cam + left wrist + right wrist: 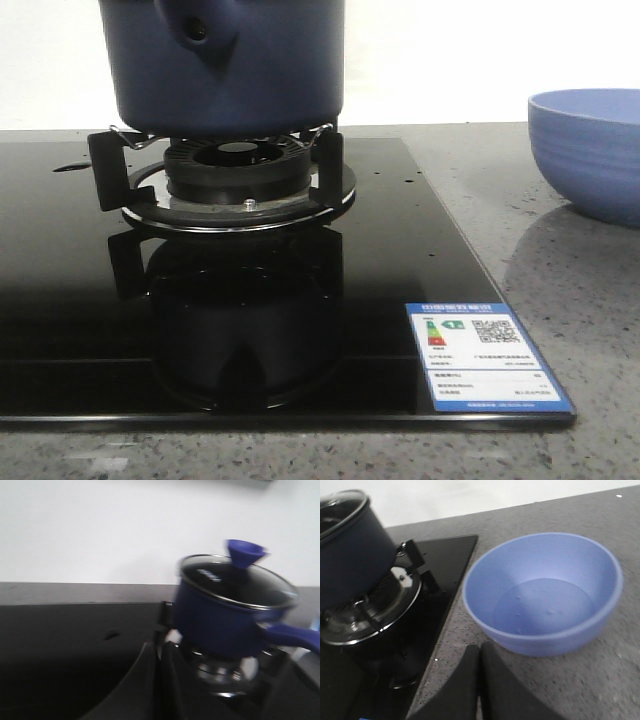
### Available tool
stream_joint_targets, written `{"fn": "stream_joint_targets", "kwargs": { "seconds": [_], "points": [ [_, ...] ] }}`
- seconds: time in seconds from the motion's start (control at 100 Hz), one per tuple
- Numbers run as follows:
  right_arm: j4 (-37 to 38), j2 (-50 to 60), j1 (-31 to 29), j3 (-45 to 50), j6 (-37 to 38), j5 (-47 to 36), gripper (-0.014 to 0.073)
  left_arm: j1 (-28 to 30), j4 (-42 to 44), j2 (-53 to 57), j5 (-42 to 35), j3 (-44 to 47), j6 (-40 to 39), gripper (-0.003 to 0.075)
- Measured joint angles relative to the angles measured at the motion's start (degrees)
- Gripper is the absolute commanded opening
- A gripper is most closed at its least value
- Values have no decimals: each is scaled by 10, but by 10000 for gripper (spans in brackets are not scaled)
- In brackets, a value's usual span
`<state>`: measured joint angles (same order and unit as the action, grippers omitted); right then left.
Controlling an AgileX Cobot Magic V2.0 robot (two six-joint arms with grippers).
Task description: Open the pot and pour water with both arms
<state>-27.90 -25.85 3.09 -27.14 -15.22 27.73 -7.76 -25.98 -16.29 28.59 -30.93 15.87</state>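
The pot (222, 65) sits on the burner stand (238, 175) with its glass lid (239, 580) on; a careless pull at the knob (245, 554) could tip it off the prongs. Both grippers, left (160, 652) and right (480, 655), have fingers pressed together, holding nothing, the right just beside the bowl (545, 592).

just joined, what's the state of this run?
Nothing is being handled yet. The dark navy-blue straight-sided pot sits on the gas burner stand of the black glass cooktop, with its glass lid and blue funnel-shaped knob on. The left gripper is shut and short of the pot. The right gripper is also shut, near the light blue ribbed bowl on the grey speckled counter. The bowl looks empty.
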Motion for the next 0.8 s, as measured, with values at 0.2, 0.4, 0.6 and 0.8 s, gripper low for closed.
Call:
{"fn": "stream_joint_targets", "kwargs": {
  "seconds": [0.2, 0.4, 0.6, 0.8],
  "points": [
    [0, -48, 39, -48, -78, 4, 79, -127, -7, -29, -6, -11, 46, 54],
    [-2, -67, 54, -63, -92, 7, 498, -194, -41, -79, -82, -11, 52, 307],
    [-11, -68, 56, -63, -93, 5, 502, -225, -65, -153, -147, -11, 53, 368],
    [-18, -68, 56, -63, -93, 3, 502, -249, -70, -247, -214, -32, 53, 368]
  ]
}}
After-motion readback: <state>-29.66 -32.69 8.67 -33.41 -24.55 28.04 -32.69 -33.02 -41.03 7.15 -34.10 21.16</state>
